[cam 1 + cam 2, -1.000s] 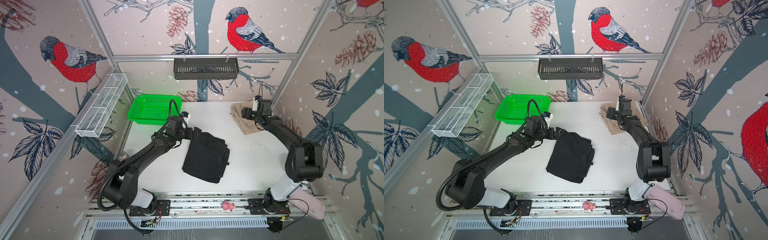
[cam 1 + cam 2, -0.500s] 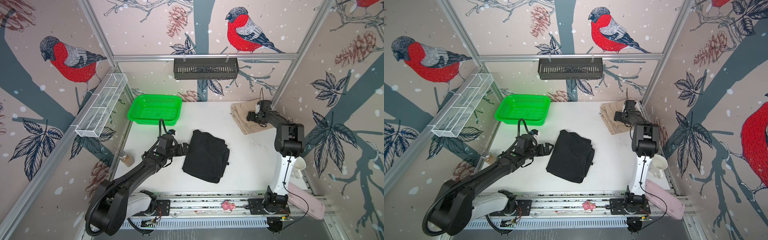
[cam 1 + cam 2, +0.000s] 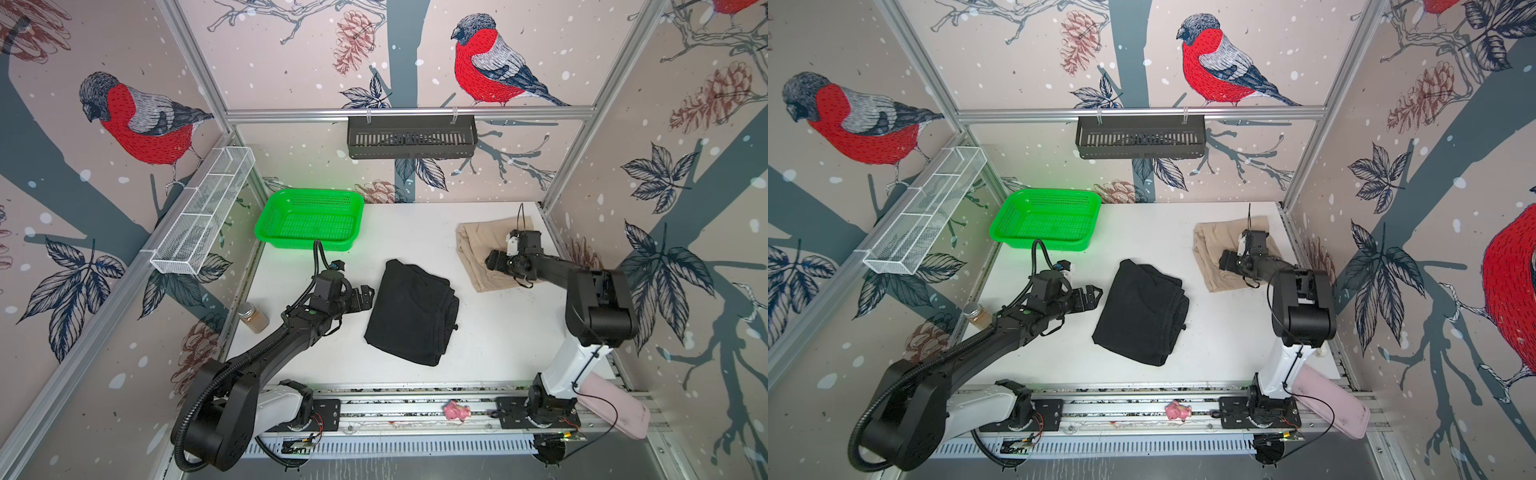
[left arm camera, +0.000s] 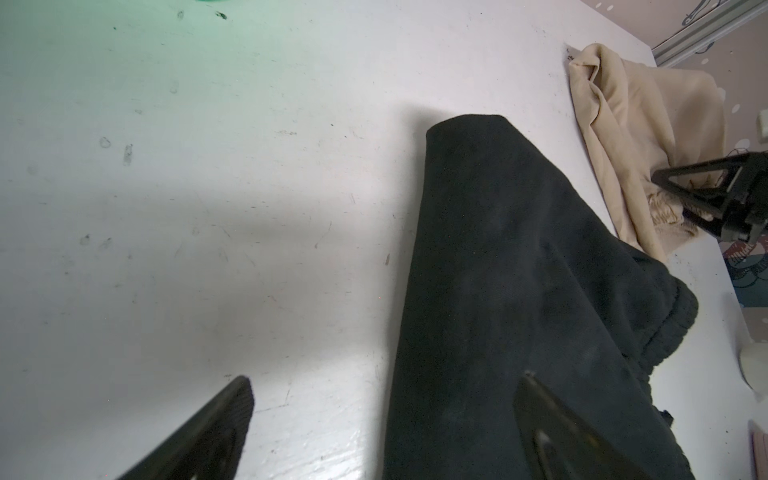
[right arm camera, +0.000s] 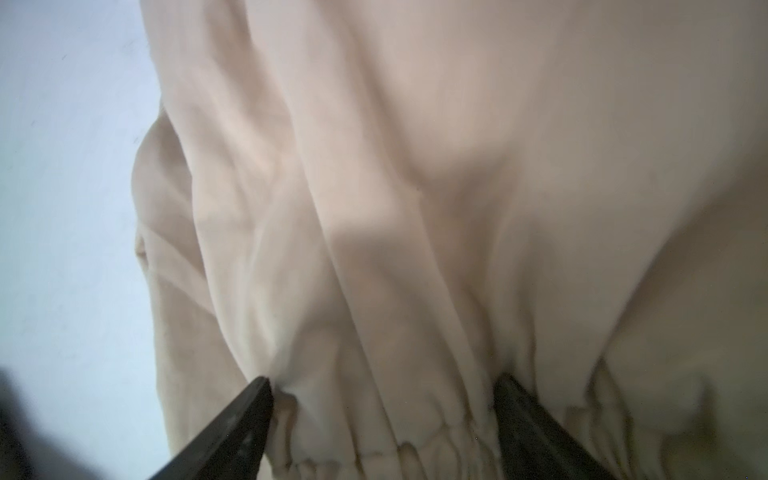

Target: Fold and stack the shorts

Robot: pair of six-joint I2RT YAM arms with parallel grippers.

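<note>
fingers (image 4: 224, 419) of the left gripper (image 3: 368, 297) stand wide and hold nothing. the folded black shorts (image 3: 411, 311) lie just past their tips. fingers (image 5: 232, 419) of the right gripper (image 3: 490, 264) are wide too, tips down on either side of the gathered waistband of the beige shorts (image 3: 473, 249). off beyond the left fingers a white wire shelf (image 3: 203, 216) and a black rack (image 3: 411, 137) hang on the walls. nearer them, a green basket (image 3: 309, 246) shows only its mesh floor. back by that arm, a small jar (image 3: 252, 318) holds something brown. white table (image 3: 415, 232), bird wallpaper (image 3: 490, 66) all round.
</note>
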